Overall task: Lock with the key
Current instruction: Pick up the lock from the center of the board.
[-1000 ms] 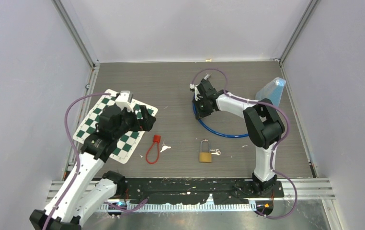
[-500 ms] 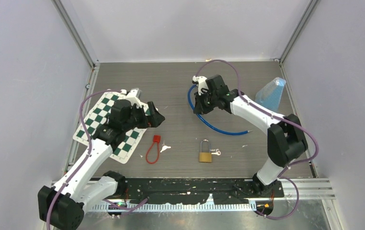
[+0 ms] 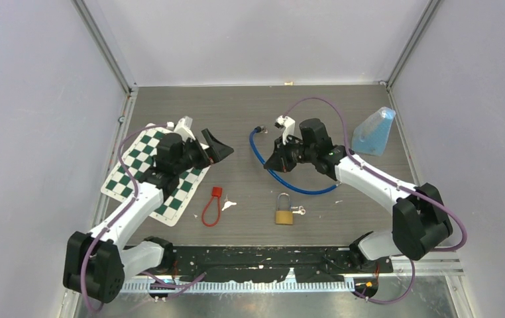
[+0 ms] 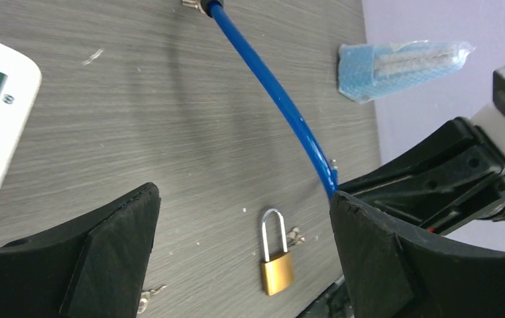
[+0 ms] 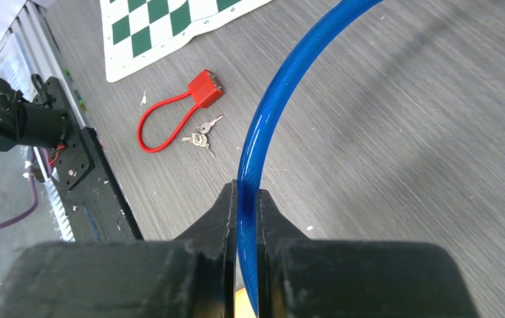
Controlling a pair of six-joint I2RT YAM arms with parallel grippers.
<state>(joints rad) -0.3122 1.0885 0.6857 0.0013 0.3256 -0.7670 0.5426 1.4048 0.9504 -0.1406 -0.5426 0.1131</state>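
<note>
A brass padlock point(image 3: 283, 211) with its shackle upright lies on the table at front centre, a small bunch of keys point(image 3: 297, 211) beside its right side. In the left wrist view the padlock point(image 4: 275, 265) shows between my fingers, far below. My left gripper point(image 3: 218, 150) is open and empty, in the air left of centre. My right gripper point(image 3: 277, 159) is shut on a blue cable point(image 3: 291, 180), behind the padlock. The right wrist view shows the cable point(image 5: 270, 112) pinched between the pads point(image 5: 226, 212).
A red cable lock point(image 3: 210, 205) with keys point(image 3: 228, 204) lies left of the padlock. A green-and-white chess mat point(image 3: 140, 169) lies under the left arm. A blue bubble-wrap bag point(image 3: 372, 131) sits at back right. Black tape point(image 3: 263, 262) lines the front edge.
My right gripper has risen, lifting the blue cable with it. My left gripper has swung slightly right, jaws staying open.
</note>
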